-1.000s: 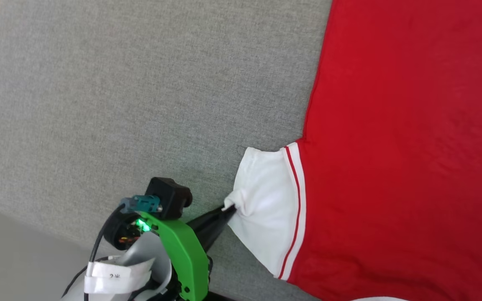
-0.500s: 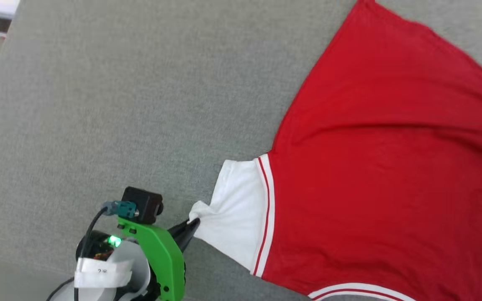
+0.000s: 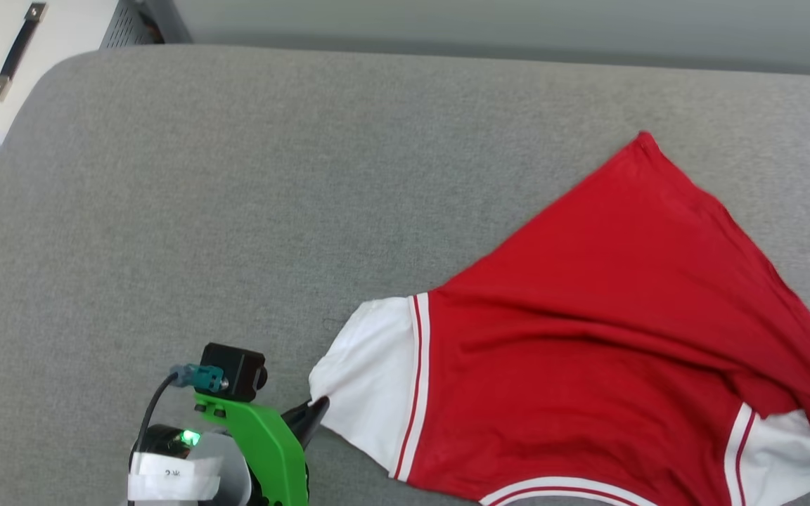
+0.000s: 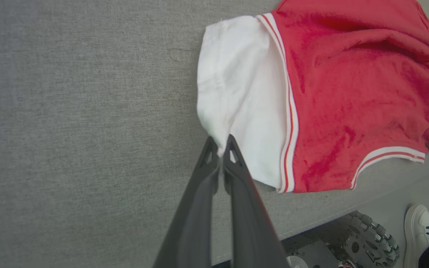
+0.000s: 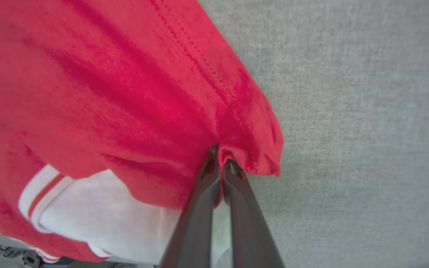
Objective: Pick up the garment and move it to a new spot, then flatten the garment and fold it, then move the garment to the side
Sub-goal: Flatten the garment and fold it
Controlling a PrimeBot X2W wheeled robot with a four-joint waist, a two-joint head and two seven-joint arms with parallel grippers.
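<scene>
Garment (image 3: 588,337) is on the grey pad (image 3: 201,211), right half of the head view, close to the near edge. Red body spread in a rough triangle, one corner pointing far, long folds running across it.

L gripper (image 3: 315,411) is at near-left, fingers closed tight on the left rim of the white sleeve (image 3: 370,365). Left wrist view agrees: both dark fingers together w/ a nip of white cloth btwn the tips, sleeve fanning out beyond, striped trim where white meets red.

R gripper (image 5: 220,158) is clamped too, per its wrist view, on a bunched fold of red fabric by a stitched hem corner. Cloth drapes off to the left there, bare pad to the right. Whether that end is lifted off the pad, can't tell.

2nd sleeve (image 3: 785,457) shows white at near-right, partly tucked under red. A striped band curves along the near edge btwn the two sleeves.

Green bracket (image 3: 264,443) and small black camera (image 3: 236,369) sit on the L wrist, green light on.

Far-left, beyond the pad: a white cabinet (image 3: 67,42) w/ a dark handle (image 3: 17,48). Past the pad's near edge in the left wrist view: a roller wheel (image 4: 371,234) and a person's white shoe (image 4: 417,230) on the floor.
</scene>
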